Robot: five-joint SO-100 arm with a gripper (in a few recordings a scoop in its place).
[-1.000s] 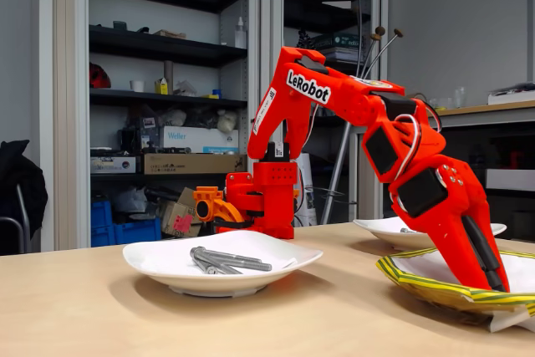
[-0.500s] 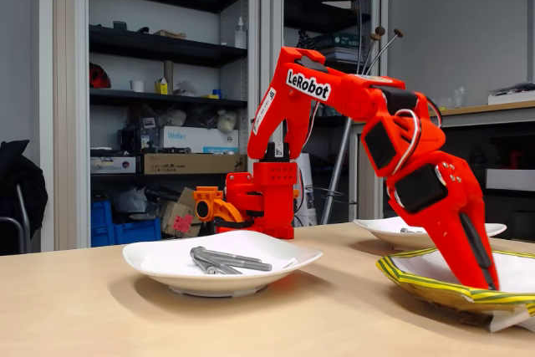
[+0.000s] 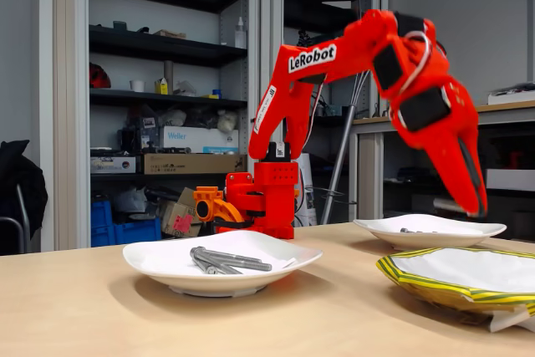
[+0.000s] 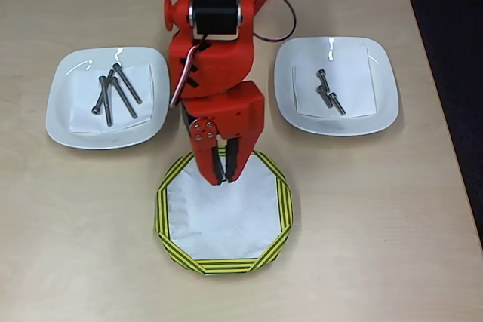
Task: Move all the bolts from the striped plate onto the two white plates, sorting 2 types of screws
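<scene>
1. The red two-finger gripper [image 4: 224, 179] hangs above the yellow, green-striped paper plate [image 4: 167, 216], fingers pressed together, holding a grey bolt.
2. Long grey metal bolts [image 4: 113, 94] lie on the left plain white plate [image 4: 60, 115] in the overhead view.
3. Short grey bolts [image 4: 327, 92] lie on the right white plate [image 4: 381, 103].
4. Cluttered dark shelves [image 3: 159, 48] stand behind the wooden table [image 3: 84, 307].

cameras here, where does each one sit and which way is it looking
Fixed view: low at table height, looking level across the table toward the shelves; it shows the whole red arm, base to claw, raised above the striped plate.
Overhead view: above the table, looking straight down; arm seen from the top, claw over the striped plate.
Shared: both white plates, long bolts on one, short bolts on the other.
</scene>
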